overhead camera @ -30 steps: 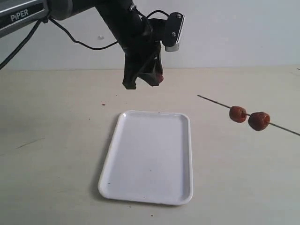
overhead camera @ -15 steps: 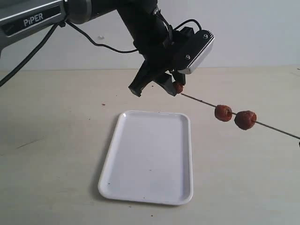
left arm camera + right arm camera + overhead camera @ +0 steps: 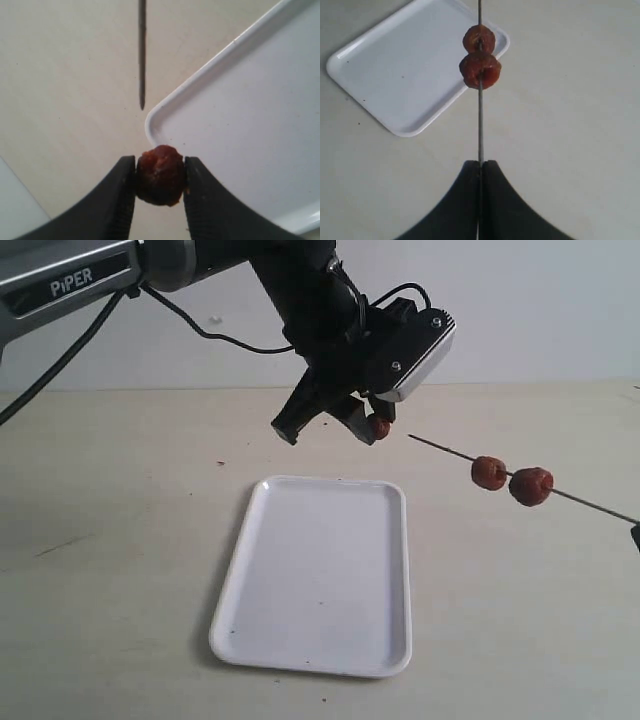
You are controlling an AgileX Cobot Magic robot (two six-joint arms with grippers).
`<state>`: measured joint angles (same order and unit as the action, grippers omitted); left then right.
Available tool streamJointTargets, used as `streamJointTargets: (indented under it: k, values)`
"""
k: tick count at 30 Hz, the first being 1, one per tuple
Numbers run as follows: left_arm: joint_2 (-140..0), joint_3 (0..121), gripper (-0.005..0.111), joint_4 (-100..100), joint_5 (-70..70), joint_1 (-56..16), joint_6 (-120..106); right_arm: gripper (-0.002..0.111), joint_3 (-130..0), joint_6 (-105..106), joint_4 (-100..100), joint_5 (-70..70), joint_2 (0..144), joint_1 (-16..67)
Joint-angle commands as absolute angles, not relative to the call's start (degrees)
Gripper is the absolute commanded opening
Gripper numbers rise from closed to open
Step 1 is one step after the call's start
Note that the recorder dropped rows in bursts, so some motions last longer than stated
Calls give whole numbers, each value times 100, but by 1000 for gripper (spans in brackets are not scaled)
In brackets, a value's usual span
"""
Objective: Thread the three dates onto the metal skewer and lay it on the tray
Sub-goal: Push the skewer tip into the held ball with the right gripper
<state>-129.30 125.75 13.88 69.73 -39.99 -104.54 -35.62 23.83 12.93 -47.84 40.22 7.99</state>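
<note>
My left jaws pinch the third date (image 3: 160, 175). The left wrist view shows the metal skewer (image 3: 142, 50) tip aimed at it across a gap. My right jaws press together on the rod, two dates (image 3: 480, 70) threaded, above the counter (image 3: 120, 540) right of the speckled white tray (image 3: 300, 640).

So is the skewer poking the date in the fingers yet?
Apart. The left wrist view shows a clear gap between the skewer and the pinched date.
</note>
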Motion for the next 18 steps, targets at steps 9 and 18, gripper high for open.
streamJointTargets:
  k: [9,18]
  values:
    - [-12869,12612,34,1379,6996,-4027,-10501,0,-3531,2949,1922,-4300,4241,768]
    - [-12869,12612,34,1412,6996,-4027,-10501,0,-3531,3049,1949,-4247,4662,768]
